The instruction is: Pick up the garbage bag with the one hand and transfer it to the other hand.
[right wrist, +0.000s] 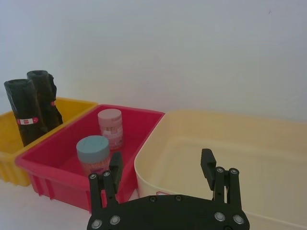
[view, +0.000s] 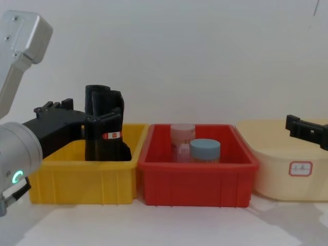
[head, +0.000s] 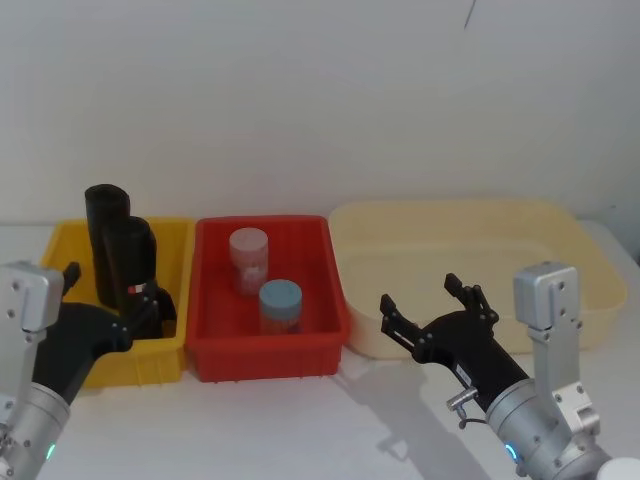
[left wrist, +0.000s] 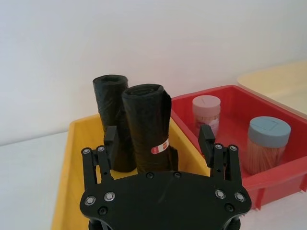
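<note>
The garbage bag [head: 132, 255], a tall black roll with a red-and-white band, stands upright in the yellow bin [head: 168, 352], in front of another black roll [head: 103, 215]. My left gripper [head: 112, 285], the one with the green ring light, is open, with one finger on each side of the banded roll [left wrist: 148, 120] at label height. From the side the gripper [view: 84, 113] reaches over the bin's rim to the roll [view: 105, 134]. My right gripper [head: 420, 295] hovers open and holding nothing in front of the cream bin [head: 450, 215].
A red bin [head: 265, 222] between the yellow and cream bins holds a pink-lidded jar [head: 249, 258] and a blue-lidded jar [head: 281, 305]. White table surface lies in front of the bins, and a white wall stands behind them.
</note>
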Available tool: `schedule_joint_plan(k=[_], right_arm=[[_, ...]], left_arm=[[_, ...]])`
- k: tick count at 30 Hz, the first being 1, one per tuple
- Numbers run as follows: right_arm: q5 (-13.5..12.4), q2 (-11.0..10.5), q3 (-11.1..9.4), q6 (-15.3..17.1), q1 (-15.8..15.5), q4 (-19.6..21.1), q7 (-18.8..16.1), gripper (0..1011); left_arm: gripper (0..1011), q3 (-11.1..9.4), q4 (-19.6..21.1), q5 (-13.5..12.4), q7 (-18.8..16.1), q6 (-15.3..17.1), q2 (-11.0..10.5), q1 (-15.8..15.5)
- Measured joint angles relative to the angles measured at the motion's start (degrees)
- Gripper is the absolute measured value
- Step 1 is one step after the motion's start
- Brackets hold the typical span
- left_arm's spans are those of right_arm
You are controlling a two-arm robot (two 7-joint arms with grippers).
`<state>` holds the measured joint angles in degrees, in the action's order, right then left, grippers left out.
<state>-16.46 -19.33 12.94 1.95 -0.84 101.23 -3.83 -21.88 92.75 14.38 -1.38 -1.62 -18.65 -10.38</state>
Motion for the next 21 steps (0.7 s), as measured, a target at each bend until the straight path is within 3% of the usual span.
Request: schedule_joint_plan(k=[21], right_arm=[[0.0,0.0,0.0,0.0,0.0,0.0,0.0,1000]], left_arm=[[1001,0.8,-7.8,2.2,4.6,0.2,2.7,-5.5]])
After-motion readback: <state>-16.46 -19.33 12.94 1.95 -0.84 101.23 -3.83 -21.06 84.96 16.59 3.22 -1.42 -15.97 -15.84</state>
